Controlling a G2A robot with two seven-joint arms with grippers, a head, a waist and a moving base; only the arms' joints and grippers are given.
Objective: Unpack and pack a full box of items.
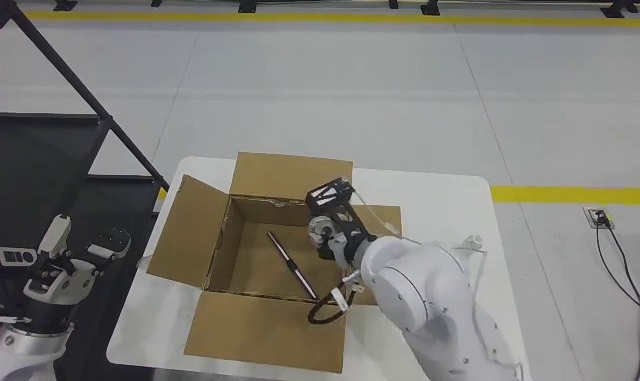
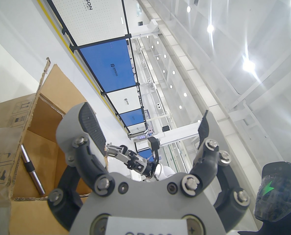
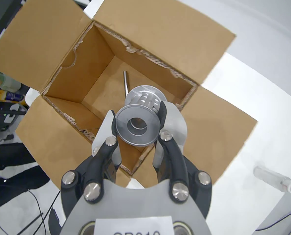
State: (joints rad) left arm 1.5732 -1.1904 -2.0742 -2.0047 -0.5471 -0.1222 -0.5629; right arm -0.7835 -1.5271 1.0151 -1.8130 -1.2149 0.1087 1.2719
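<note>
An open cardboard box (image 1: 190, 231) (image 3: 157, 25) (image 2: 47, 79) stands on the white table (image 1: 440, 196), all flaps spread. A thin metal rod (image 1: 291, 265) (image 3: 126, 80) (image 2: 31, 170) lies on its floor. My right gripper (image 1: 328, 233) (image 3: 138, 121) hangs over the box's right side, shut on a grey metal spool (image 3: 140, 113) with two flanges. My left gripper (image 2: 145, 125) is off the table's left edge, tilted up toward the ceiling, open and holding nothing. In the top view it shows as the arm's end (image 1: 55, 256) at lower left.
A small clear bottle (image 3: 275, 177) (image 1: 472, 242) lies on the table to the right of the box. A black cable (image 1: 325, 309) loops over the box's front flap. A dark frame and mat (image 1: 60, 171) stand left of the table.
</note>
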